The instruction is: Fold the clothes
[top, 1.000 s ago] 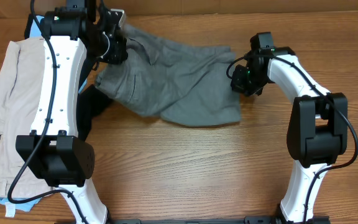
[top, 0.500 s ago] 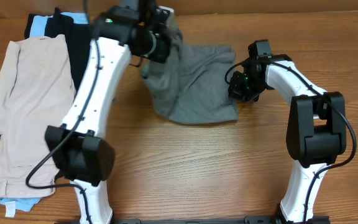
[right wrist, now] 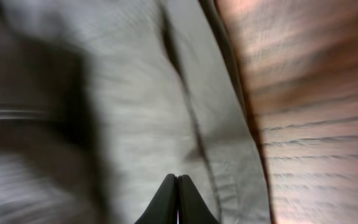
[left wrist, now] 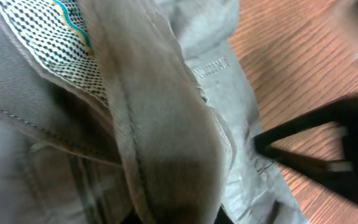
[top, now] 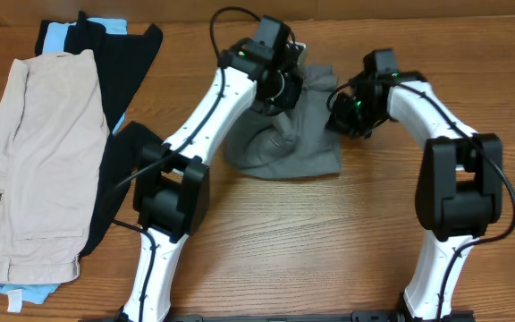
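Observation:
The clothes, a pair of grey shorts (top: 284,152), lie bunched at the back middle of the table, their left part lifted and doubled over toward the right. My left gripper (top: 280,85) is shut on the raised fabric. In the left wrist view the waistband with its dotted lining (left wrist: 48,37) drapes over the fingers and hides them. At the shorts' right edge is my right gripper (top: 345,116). In the right wrist view its tips (right wrist: 178,180) are pressed together over grey cloth (right wrist: 135,112), and nothing shows between them.
Beige shorts (top: 34,152) lie spread at the far left, over a black garment (top: 119,72) and a light blue one (top: 56,38). Bare wooden table (top: 311,241) stretches in front of the grey shorts. The right arm (left wrist: 328,155) shows dark in the left wrist view.
My left gripper has swung from the far left to the right, carrying the shorts' left side over onto the right half. The right gripper has stayed put.

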